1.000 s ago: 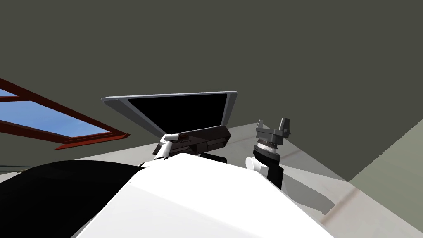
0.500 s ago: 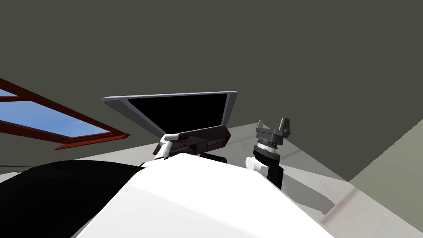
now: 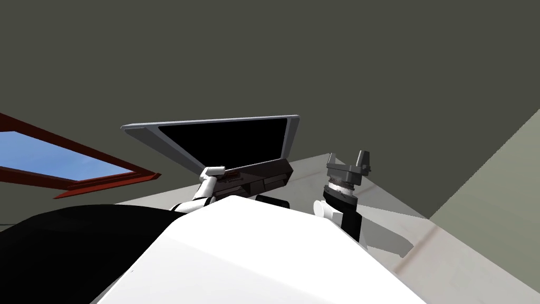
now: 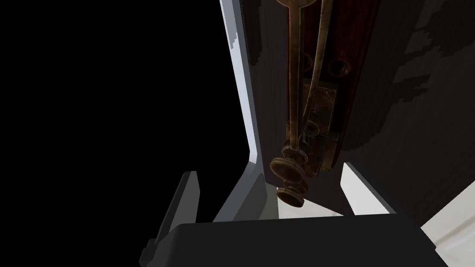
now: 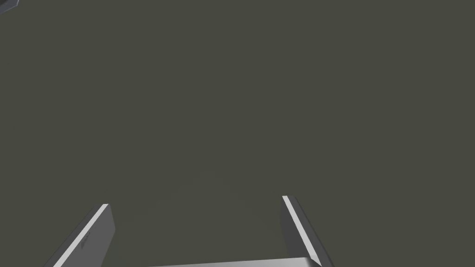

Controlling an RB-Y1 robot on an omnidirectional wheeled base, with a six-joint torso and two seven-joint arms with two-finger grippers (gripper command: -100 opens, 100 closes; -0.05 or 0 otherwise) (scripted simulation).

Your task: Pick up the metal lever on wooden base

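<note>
Brass lever (image 4: 293, 92) on dark wooden base (image 4: 356, 51) is seen between spread left gripper (image 4: 268, 169) fingers; right gripper (image 3: 347, 155) fingers are likewise spread.

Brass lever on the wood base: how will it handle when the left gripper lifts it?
Probably rigid: a slim metal lever fixed to a long wooden base. Likely tail-heavy, apt to swing if held by the end knob. The rounded knob may slip between the fingers of the open left gripper.

Left arm (image 3: 203, 189) extended, jaws apart, right arm (image 3: 344, 214) raised, jaws apart
</note>
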